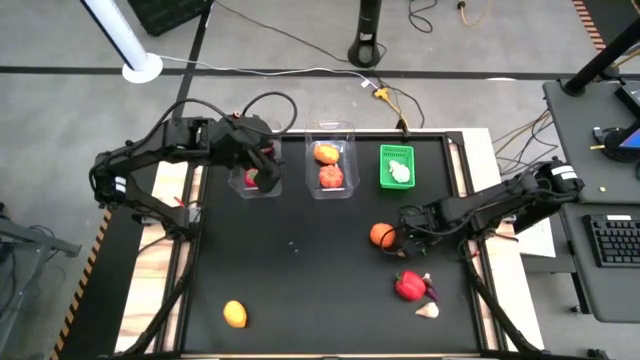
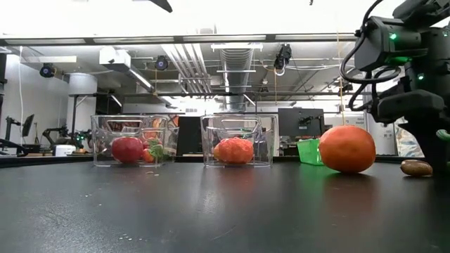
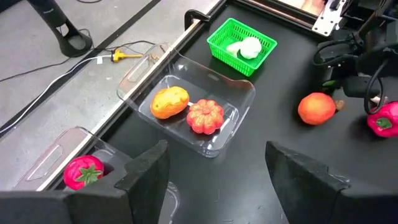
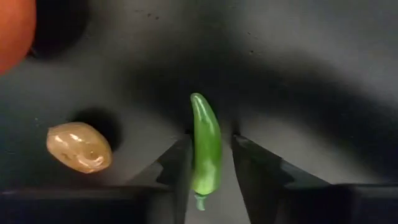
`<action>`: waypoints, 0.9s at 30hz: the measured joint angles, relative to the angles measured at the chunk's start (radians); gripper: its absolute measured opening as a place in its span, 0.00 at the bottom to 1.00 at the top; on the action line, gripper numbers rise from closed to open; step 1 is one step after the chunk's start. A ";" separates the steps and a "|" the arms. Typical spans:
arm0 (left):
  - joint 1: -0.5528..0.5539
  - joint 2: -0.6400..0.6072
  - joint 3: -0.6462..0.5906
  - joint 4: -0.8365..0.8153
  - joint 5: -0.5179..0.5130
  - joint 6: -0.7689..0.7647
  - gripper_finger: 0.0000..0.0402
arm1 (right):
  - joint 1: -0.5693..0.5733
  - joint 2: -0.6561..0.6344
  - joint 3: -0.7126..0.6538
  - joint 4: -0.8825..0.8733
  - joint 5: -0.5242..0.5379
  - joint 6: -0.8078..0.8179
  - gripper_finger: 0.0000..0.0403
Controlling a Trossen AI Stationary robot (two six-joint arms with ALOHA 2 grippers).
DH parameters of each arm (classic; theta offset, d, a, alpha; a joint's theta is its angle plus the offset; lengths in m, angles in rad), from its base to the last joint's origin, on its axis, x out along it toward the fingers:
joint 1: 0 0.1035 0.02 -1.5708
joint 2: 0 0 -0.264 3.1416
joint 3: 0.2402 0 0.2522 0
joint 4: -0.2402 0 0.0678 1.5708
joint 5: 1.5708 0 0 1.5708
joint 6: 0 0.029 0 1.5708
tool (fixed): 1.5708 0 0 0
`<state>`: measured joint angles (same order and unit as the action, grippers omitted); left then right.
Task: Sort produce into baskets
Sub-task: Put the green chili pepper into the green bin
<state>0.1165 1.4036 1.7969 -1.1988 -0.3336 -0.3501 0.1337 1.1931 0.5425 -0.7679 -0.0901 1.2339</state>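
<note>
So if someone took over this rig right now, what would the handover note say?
Right gripper: low on the mat, closed on a green chili pepper, beside the orange fruit and a small tan potato-like piece.
Left gripper: open and empty, hovering over the left clear tub.
Done: red piece in the left clear tub; a yellow-orange piece and an orange pumpkin in the middle clear tub; white pieces in the green basket.
Left: chili, orange fruit, tan piece, red pepper, dark purple piece, garlic, yellow-orange fruit at the near left.
</note>
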 joint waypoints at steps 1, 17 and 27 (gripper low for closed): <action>0.000 0.000 0.000 0.000 0.000 -0.003 0.61 | 0.000 0.000 0.001 -0.001 0.004 -0.001 0.22; -0.017 0.000 -0.029 -0.156 0.129 -0.052 0.61 | -0.013 -0.064 0.052 -0.010 0.043 0.058 0.08; -0.111 0.000 -0.255 -0.147 0.223 -0.114 0.61 | -0.167 -0.096 0.332 -0.145 0.264 -0.131 0.08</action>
<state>0.0055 1.4036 1.5418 -1.3462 -0.1108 -0.4637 -0.0333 1.0973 0.8745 -0.9128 0.1741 1.1032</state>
